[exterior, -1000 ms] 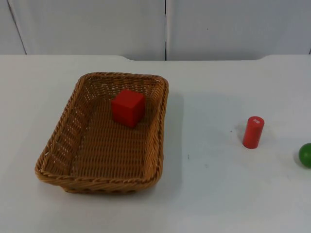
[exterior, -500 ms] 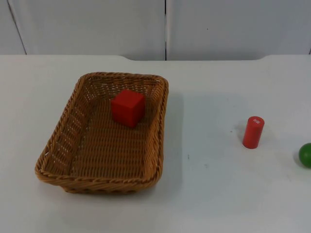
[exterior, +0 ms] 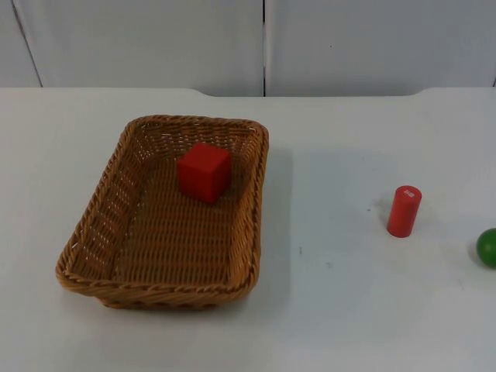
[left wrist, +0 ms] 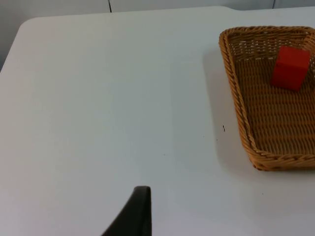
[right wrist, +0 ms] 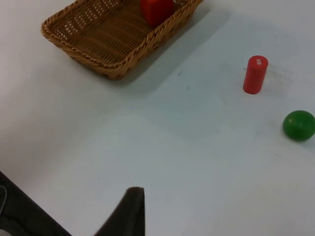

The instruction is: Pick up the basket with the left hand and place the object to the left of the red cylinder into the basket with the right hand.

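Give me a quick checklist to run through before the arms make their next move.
1. Wicker basket rests flat on the white table: ok.
2. Red cube lies inside the basket: ok.
3. Red cylinder stands upright, apart from the basket: ok.
4. Green ball on the cylinder's other side, untouched: ok.
5. Left gripper's fingertip off the basket: ok.
6. Whether either gripper's fingers are open: cannot tell.

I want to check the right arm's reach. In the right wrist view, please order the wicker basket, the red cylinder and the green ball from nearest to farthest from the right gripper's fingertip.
1. wicker basket, its near corner, on the left arm's side.
2. red cylinder, upright on the table.
3. green ball, beyond the cylinder.

The cylinder and ball are close to call.
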Action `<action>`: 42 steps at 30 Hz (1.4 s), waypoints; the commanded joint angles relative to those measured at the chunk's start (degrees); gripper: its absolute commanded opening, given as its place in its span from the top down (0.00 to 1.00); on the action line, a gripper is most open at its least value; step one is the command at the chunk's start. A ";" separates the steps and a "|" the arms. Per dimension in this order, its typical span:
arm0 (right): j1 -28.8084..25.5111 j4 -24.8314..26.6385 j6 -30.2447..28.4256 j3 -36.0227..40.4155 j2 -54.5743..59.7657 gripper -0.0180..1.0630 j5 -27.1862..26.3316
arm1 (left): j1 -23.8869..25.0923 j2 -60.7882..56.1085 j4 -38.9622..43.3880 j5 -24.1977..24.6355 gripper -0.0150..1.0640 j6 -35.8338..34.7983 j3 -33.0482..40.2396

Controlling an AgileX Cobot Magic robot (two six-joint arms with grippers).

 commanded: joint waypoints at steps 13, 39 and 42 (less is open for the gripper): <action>-0.15 0.15 0.00 0.32 -0.41 0.01 -0.19 | 4.40 -0.24 -0.43 -0.59 0.01 0.00 0.34; -3.87 1.05 0.00 0.32 -6.16 0.01 -0.33 | 4.40 -0.24 -0.43 -0.59 0.01 0.00 0.34; -7.36 1.05 0.00 0.32 -6.16 0.01 -0.33 | 4.40 -0.24 -0.43 -0.59 0.01 0.00 0.34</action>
